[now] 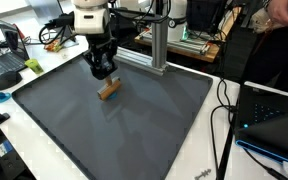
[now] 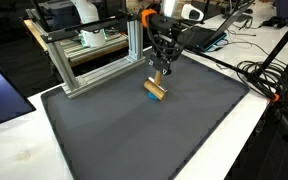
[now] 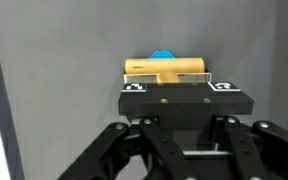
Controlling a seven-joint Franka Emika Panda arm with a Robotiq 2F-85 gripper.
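Note:
My gripper (image 1: pixel 104 72) (image 2: pixel 162 74) is over the far part of a dark grey mat (image 1: pixel 104 130) (image 2: pixel 154 135), pointing down. It is shut on the wooden handle joined to a short wooden cylinder (image 1: pixel 108 90) (image 2: pixel 157 92) with a blue piece (image 2: pixel 149 86) under its middle. The cylinder sits tilted, at or just above the mat. In the wrist view the cylinder (image 3: pixel 164 68) lies crosswise just beyond my gripper (image 3: pixel 184 90), the blue piece (image 3: pixel 162 55) showing behind it. Two black fingertips (image 3: pixel 134 98) carry small marker squares.
An aluminium frame (image 1: pixel 159 45) (image 2: pixel 94 60) stands at the mat's far edge, close behind the gripper. Cables (image 1: pixel 224 110) (image 2: pixel 259 75) run along the white table beside the mat. A laptop (image 1: pixel 4 60) and small items lie off the mat's corner.

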